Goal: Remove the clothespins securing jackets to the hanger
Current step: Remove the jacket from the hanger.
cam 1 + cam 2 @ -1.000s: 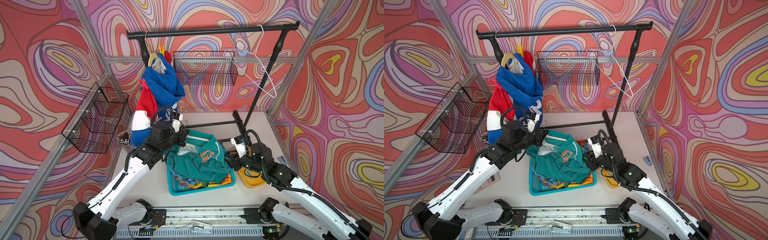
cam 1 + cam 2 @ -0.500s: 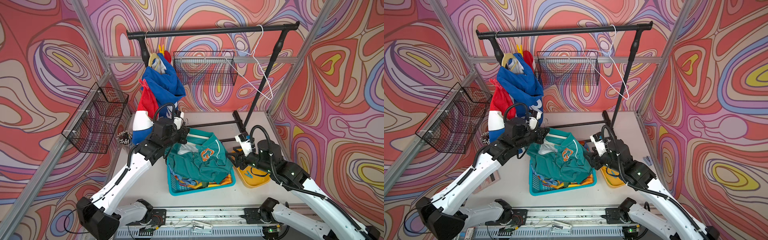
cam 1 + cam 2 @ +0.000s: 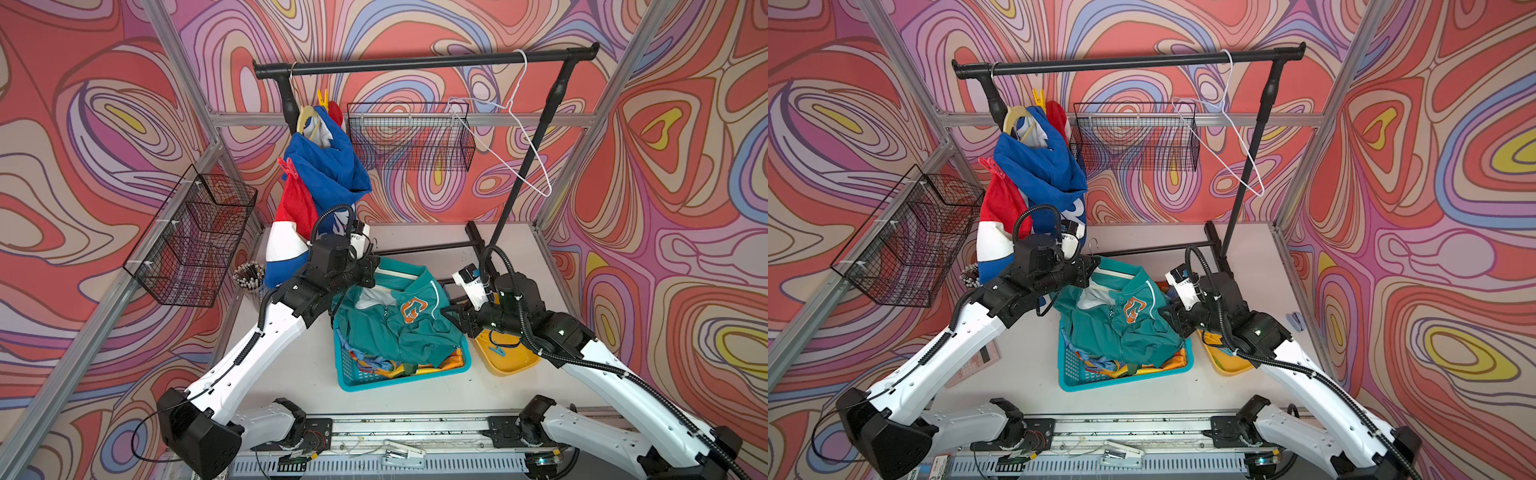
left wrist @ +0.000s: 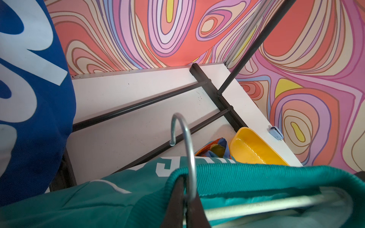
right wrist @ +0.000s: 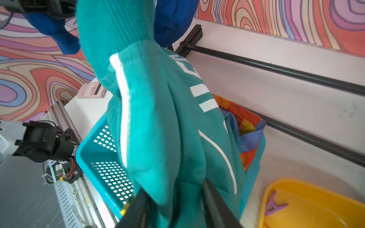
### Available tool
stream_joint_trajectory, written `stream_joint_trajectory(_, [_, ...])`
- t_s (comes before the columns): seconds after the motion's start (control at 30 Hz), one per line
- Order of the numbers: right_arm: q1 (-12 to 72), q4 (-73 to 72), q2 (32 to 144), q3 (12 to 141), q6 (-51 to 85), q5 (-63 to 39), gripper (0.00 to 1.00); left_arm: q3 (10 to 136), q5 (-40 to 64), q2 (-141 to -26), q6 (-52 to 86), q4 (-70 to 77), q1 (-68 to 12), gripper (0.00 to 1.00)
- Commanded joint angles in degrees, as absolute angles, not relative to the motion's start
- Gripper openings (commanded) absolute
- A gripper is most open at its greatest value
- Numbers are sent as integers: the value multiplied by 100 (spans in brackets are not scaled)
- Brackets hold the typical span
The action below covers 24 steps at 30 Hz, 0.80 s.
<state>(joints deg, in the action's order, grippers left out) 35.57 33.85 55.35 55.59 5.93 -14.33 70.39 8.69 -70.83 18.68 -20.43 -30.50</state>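
Two pins still fastened: yellow pin (image 3: 322, 97) and red pin (image 3: 288, 168), both on blue jacket (image 3: 328, 166), hung high behind basket (image 3: 361, 376), off its far left corner. Loose in tray (image 3: 511, 365), just right of basket: third pin (image 5: 275, 205). Teal jacket (image 3: 399, 328) on hanger (image 4: 189, 142), half raised over basket, lower part slumped inside on rainbow jacket (image 5: 246, 126). Clenched on hanger neck, above basket's far rim: left gripper (image 4: 184, 189). At basket's right rim, right gripper (image 5: 171, 191), fingers (image 5: 215, 203) either side of a teal fold; merely straddling, not yet pinching. Beside one finger, yellow speck (image 5: 124, 211), possibly a pin, too little shown.

Changed within the last second: right gripper edged from tray side toward teal jacket, jaws drawing in; hanger hardly moved, collar lining exposed as before. Judged: one pin already delivered, next one on teal jacket now being sought; two on blue jacket left for later.
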Motion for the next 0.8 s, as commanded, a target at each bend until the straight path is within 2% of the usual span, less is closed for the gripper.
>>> stream_joint_trajectory(0.0, [3533, 3230, 5576, 5591, 620, -1559, 22, 7306, 864, -7104, 1888, -1919, -3094, 0])
stream_joint_trajectory(0.07, [3538, 3306, 5422, 5511, 623, -1341, 9, 7295, 773, -7055, 1862, -1938, -3085, 0])
stream_joint_trajectory(0.13, [3534, 3351, 5196, 5377, 680, -1161, 0, 7286, 716, -7008, 1833, -1959, -3077, 0])
stream_joint_trajectory(0.57, [3424, 2900, 4716, 4514, 1822, -744, 0, 6985, 1680, -6664, 2384, -1573, -2595, 0])
stream_joint_trajectory(0.77, [3260, 2303, 4701, 4140, 2188, -1329, 0, 6764, 1993, -6424, 2680, -1244, -2370, 0])
